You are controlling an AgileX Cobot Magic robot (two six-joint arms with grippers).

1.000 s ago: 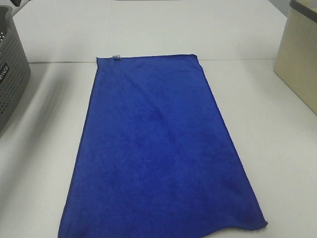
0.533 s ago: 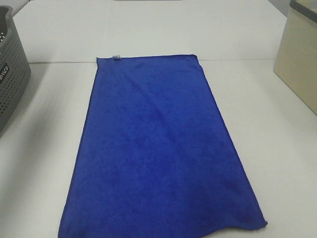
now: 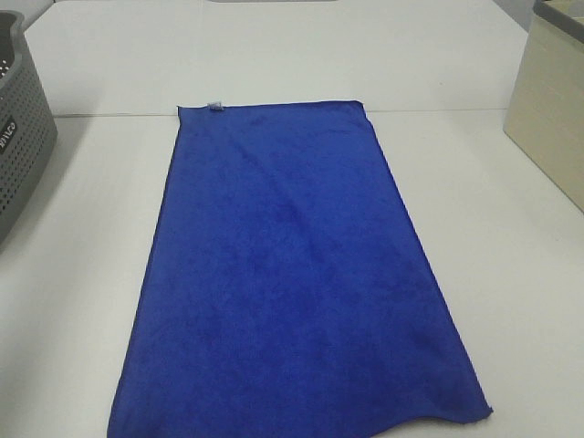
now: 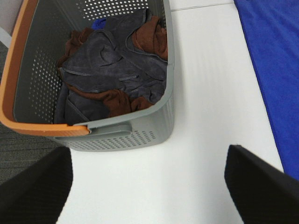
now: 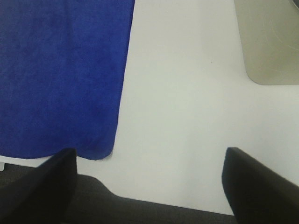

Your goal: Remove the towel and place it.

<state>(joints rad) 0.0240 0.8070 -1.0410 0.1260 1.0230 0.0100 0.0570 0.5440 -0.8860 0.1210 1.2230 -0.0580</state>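
The blue towel [image 3: 292,274] lies spread flat on the white table [image 3: 82,274], long side running away from the camera, with a small white tag [image 3: 214,105] at its far left corner. Neither gripper shows in the exterior high view. In the left wrist view my left gripper [image 4: 149,186] stands open over bare table, between a grey basket [image 4: 168,70] and the towel's edge [image 4: 275,56]. My right gripper [image 5: 149,182] is open too, hanging over the table's front edge just beside the towel's near corner [image 5: 100,151]. Nothing sits between either pair of fingers.
The grey perforated basket [image 3: 18,137] with an orange rim stands at the table's left and holds dark grey and brown cloths [image 4: 112,70]. A beige box [image 3: 552,109] stands at the right edge. Dark floor [image 5: 140,210] shows past the front edge.
A small dark shape at the top left corner of the exterior high view has gone from sight. The towel lies as before.
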